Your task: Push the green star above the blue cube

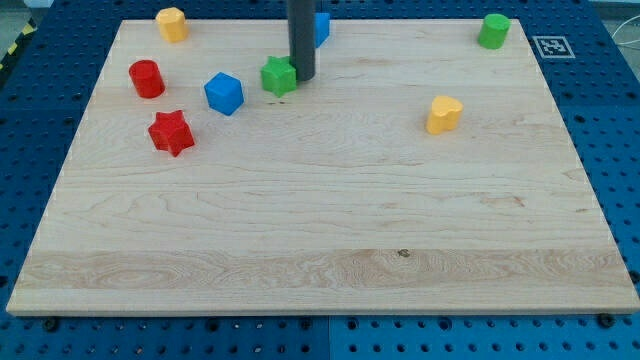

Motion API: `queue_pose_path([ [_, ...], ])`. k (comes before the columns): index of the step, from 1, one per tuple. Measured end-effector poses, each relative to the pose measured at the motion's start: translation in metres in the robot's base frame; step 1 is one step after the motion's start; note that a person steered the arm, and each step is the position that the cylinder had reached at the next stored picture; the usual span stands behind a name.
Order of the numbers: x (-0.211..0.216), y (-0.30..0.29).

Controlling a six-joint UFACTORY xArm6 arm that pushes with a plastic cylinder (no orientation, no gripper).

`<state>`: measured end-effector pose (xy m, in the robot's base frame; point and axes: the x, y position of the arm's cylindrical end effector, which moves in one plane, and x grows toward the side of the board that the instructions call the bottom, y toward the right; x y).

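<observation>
Pale wooden board [330, 240] on blue perforated table [30, 120], evenly lit

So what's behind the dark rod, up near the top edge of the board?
A blue block peeks out on the view's right of the rod. Only that edge shows, so its shape stays hidden. My tip sits beside the green star, on its right.

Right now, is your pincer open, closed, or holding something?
No pincer: my tip holds nothing, and sits against the green star's right side.
</observation>
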<state>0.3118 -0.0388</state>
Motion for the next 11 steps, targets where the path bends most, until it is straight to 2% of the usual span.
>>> queue_pose_path([
  [1, 0.01, -0.017],
  [3, 0.021, 0.019],
  [5, 0.044, -0.009],
  [8, 0.019, -0.054],
  [9, 0.014, -0.048],
  [11, -0.033, -0.044],
])
